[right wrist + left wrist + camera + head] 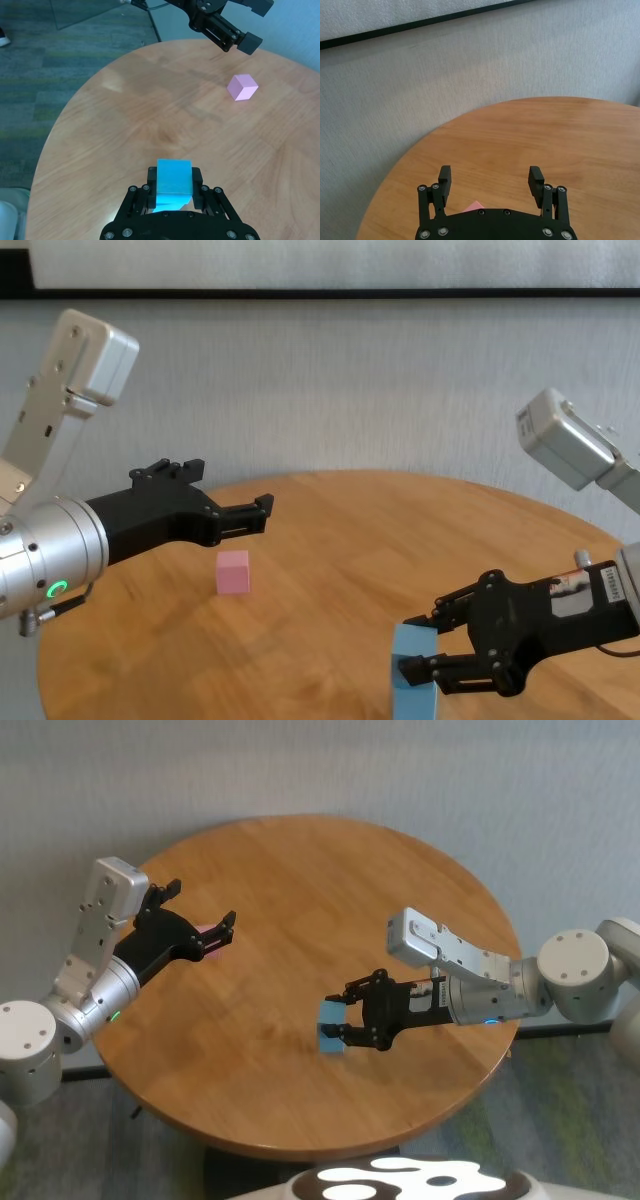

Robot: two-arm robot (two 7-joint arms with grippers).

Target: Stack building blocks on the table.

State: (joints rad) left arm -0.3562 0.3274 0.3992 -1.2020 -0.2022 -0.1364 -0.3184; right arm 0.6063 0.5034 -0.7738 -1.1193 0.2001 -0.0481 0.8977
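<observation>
Item: building blocks, three on your list, of which you can account for the following. Top light blue block (174,176), held between the closed fingers of your right end effector (345,1020), over the near-right part of the table (300,890). Beneath it, a second light blue block (413,702) appears to stand on the wood; in the chest view the two blue faces read as one tall column, so the upper one looks seated on the lower, though you cannot tell whether they are squarely aligned. Pink block (232,571), alone on the table's left part, well apart from the blue pair, not touched by anything. Progress, as a judgement: the first tier looks placed but not released; the pink block is left to fetch and set on top. Right end effector: closed on the upper blue block, fingers on its two side faces. Left end effector (203,910): fully open, holding nothing, hovering above the table with the pink block just beneath and slightly behind its fingertips (536,175); in the left wrist view only a corner of pink shows at the palm edge.
</observation>
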